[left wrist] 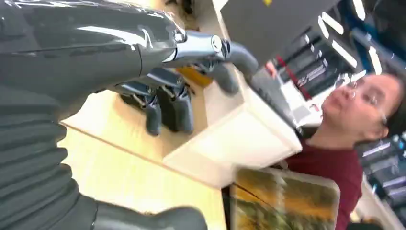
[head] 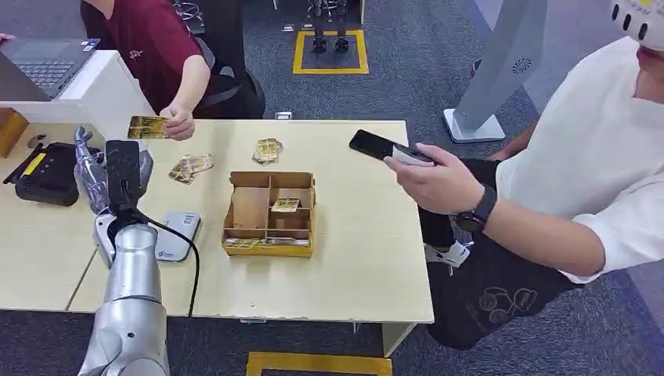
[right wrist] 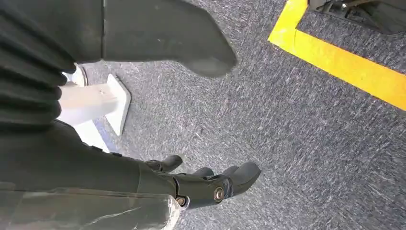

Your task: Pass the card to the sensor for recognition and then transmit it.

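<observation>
My left hand [head: 110, 174] is raised over the table's left side, fingers apart and holding nothing. A person in a dark red shirt holds out a gold-patterned card [head: 147, 127] just beyond it, at the far table edge. In the left wrist view the same card [left wrist: 283, 201] lies a short way from my left hand [left wrist: 172, 91], not touching it. The grey-white sensor pad [head: 176, 235] lies flat on the table beside my left forearm. My right hand [right wrist: 206, 184] hangs over the carpet with its fingers apart and nothing in it.
A cardboard compartment box [head: 270, 213] with cards stands mid-table. Loose card piles [head: 192, 167] [head: 267, 150] lie behind it. A black device [head: 47, 174] and a laptop [head: 43, 66] are at far left. A person in white at right holds a phone [head: 384, 146] over the table.
</observation>
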Available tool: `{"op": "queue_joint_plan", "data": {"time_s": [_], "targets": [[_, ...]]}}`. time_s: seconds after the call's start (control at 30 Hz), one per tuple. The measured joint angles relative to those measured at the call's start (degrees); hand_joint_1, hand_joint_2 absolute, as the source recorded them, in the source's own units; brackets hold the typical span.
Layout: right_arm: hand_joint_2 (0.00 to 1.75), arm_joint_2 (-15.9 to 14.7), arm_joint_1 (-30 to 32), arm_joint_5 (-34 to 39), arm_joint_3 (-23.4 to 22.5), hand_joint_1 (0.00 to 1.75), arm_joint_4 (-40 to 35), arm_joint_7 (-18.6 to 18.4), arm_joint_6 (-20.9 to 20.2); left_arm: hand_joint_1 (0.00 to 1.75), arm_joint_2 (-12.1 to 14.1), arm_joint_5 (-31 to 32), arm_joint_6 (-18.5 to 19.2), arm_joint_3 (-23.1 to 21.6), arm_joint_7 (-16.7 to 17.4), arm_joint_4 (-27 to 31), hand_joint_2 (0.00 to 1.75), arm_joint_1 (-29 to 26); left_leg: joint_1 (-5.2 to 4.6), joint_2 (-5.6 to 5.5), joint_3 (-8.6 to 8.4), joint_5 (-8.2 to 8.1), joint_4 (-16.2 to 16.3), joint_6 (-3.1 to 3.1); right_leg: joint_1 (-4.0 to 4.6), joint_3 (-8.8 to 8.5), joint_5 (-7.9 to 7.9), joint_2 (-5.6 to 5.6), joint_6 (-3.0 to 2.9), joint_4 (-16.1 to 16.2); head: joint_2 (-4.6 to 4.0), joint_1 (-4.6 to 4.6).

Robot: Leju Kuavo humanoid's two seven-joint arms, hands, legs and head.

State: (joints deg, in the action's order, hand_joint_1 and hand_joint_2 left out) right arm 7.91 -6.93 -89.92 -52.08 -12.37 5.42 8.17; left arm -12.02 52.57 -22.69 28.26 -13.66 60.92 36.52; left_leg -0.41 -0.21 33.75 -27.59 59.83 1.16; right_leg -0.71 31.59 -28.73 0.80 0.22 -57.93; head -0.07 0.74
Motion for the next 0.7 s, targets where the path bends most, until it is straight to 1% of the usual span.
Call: {"op": "queue_joint_plan", "data": {"time_s": [0.13,0.2,0.27,0.33,0.4,0.43,0.47,0.5,0.53,0.57,0.63,0.7], "targets": [[0.00,0.0,0.0,0.0,0.0,0.00,0.0,0.0,0.0,0.00,0.0,-0.1,1.2,0.0,0.3,0.0,1.75,0.2,0.00,0.00,0.00,0.00,0.0,0.00,0.00,0.00,0.00,0.00,0.00,0.0,0.00,0.00],[0.00,0.0,0.0,0.1,0.0,0.00,0.0,0.0,0.1,0.00,0.0,-1.2,3.9,0.0,0.0,0.0,1.75,0.2,0.00,0.00,0.00,0.00,0.0,0.00,0.00,0.01,0.00,0.01,0.00,0.0,0.00,-0.02],[0.00,0.0,0.1,0.7,0.0,0.00,0.0,0.0,0.3,0.00,0.0,-2.4,9.7,-0.2,-1.8,0.1,1.75,0.1,0.00,0.00,0.00,0.00,0.0,0.00,0.00,0.01,0.00,0.00,0.00,0.0,0.00,0.00],[0.00,0.0,0.3,1.5,-0.4,0.00,0.0,0.2,0.5,0.00,0.1,-4.0,15.2,-1.8,-4.2,1.1,1.75,-0.7,0.00,-0.01,0.00,0.00,0.0,0.00,0.00,0.00,0.00,0.00,0.00,0.0,0.00,0.00],[0.00,0.0,0.8,2.9,-1.0,0.00,0.0,0.6,1.3,0.00,0.4,-7.5,20.8,-5.6,-7.4,4.5,1.75,-3.6,-0.01,0.01,0.00,-0.01,0.0,0.00,0.00,0.00,0.00,0.02,0.00,0.0,0.02,0.00],[0.00,0.0,1.1,3.3,-1.4,0.00,0.0,0.5,1.5,0.00,0.7,-9.3,23.0,-7.9,-8.6,6.5,1.75,-5.4,-0.01,0.01,0.00,-0.02,0.0,0.00,-0.01,0.00,-0.01,0.03,0.00,0.0,0.00,0.00],[0.00,0.0,1.4,3.7,-1.9,0.00,0.0,0.2,1.5,0.00,1.1,-11.2,24.2,-10.4,-9.4,8.6,1.75,-7.7,-0.02,0.01,0.01,-0.04,0.0,-0.01,-0.01,0.00,-0.01,0.04,0.00,0.0,0.00,-0.02],[0.00,0.0,1.6,4.1,-2.2,0.00,0.0,0.0,1.7,0.00,1.8,-12.9,24.8,-13.1,-10.1,10.6,1.75,-10.2,-0.02,0.02,0.02,-0.06,0.0,0.00,-0.01,0.01,-0.02,0.05,0.00,0.0,0.02,0.00],[0.00,0.0,1.8,4.3,-2.6,0.00,0.0,-0.1,1.9,0.00,2.4,-14.0,24.3,-15.8,-10.6,12.7,1.75,-12.7,-0.02,0.03,0.01,-0.09,0.0,0.03,-0.01,0.02,-0.03,0.07,0.00,0.0,0.02,-0.02],[0.00,0.0,2.0,4.6,-3.2,0.00,0.0,-0.4,2.2,0.00,3.4,-14.3,23.0,-19.2,-11.1,15.0,1.75,-15.5,-0.02,0.06,0.01,-0.13,0.0,-0.02,-0.01,0.04,-0.04,0.09,0.01,0.0,0.00,0.00],[0.00,0.0,2.1,5.3,-3.9,0.00,0.0,-0.6,2.5,0.00,5.1,-11.9,19.9,-24.9,-12.2,18.4,1.75,-20.3,-0.01,0.06,0.02,-0.14,0.0,-0.02,-0.01,0.05,-0.08,0.08,0.02,0.0,0.00,0.00],[0.00,0.0,2.2,5.9,-4.9,0.00,0.0,-0.8,2.9,0.00,6.5,-8.0,15.9,-30.9,-12.9,22.0,1.75,-25.2,-0.01,0.04,0.02,-0.14,0.0,-0.01,0.00,0.05,-0.10,0.06,0.03,0.1,0.02,0.00]]}}
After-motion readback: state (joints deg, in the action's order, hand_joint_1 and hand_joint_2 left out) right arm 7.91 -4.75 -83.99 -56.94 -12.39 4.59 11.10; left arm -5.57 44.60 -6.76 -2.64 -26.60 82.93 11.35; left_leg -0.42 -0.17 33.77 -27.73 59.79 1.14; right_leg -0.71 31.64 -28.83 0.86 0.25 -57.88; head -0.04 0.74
